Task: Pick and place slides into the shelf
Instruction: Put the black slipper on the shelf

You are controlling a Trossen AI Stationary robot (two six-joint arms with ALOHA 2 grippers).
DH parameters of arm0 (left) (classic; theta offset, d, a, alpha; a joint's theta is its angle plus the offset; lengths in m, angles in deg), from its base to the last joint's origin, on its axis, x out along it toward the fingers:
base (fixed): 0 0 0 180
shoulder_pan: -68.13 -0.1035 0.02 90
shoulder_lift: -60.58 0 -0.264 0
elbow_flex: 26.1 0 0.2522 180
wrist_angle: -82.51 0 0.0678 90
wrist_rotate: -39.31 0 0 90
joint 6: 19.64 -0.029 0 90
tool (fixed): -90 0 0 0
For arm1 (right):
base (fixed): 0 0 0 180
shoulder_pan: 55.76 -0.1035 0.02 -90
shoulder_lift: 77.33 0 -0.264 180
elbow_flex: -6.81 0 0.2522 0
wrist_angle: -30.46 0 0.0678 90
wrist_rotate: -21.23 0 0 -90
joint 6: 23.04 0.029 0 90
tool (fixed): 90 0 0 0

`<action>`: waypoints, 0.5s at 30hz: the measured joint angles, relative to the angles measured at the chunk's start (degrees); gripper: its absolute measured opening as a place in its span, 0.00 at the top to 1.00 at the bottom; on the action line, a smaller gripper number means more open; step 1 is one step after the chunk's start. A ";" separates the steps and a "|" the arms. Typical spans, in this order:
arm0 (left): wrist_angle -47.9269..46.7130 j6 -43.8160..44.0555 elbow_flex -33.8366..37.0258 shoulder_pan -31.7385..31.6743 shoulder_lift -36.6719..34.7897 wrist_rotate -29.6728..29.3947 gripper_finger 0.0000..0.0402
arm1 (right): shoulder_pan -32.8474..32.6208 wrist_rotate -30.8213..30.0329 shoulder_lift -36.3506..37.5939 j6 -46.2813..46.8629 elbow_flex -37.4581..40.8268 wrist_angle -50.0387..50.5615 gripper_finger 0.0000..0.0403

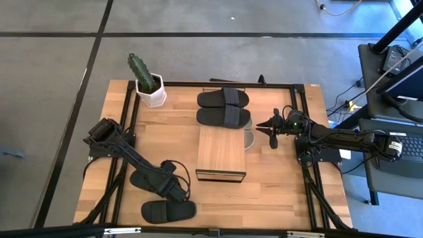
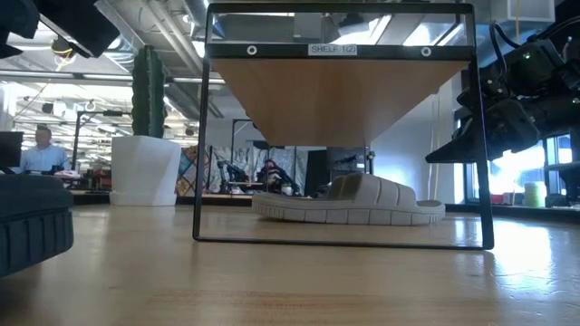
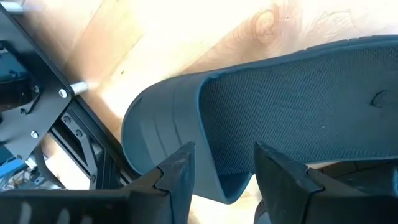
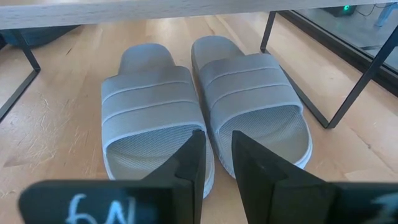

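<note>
The shelf stands mid-table, its plank top on a thin dark frame. Two beige slides lie side by side on the table under it, one showing in the low view. Two black slides lie on top of the shelf, at its far end. Another black slide sits at the near edge, and one more lies under my left arm. My left gripper is open, one finger over a black slide's strap and one over its footbed. My right gripper is narrowly open, level, just outside the shelf's right side. My left gripper stands open from above over the strap's edge of a black slide, one finger outside the strap and one over the footbed. I cannot tell whether either finger touches it. The slide lies flat on the table.
A cactus in a white pot stands at the table's far left corner. Dark frame rails run along the table's sides. Bare wood lies between the shelf and the right rail.
</note>
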 joint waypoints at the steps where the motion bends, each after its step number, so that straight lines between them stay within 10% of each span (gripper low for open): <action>1: -0.03 -0.02 -0.01 0.00 0.25 0.00 0.62 | 0.00 0.00 0.00 -0.18 0.00 0.00 0.80; 15: -4.50 -0.39 0.02 0.65 5.89 0.97 0.62 | 0.00 0.00 0.01 -1.01 0.00 0.00 0.80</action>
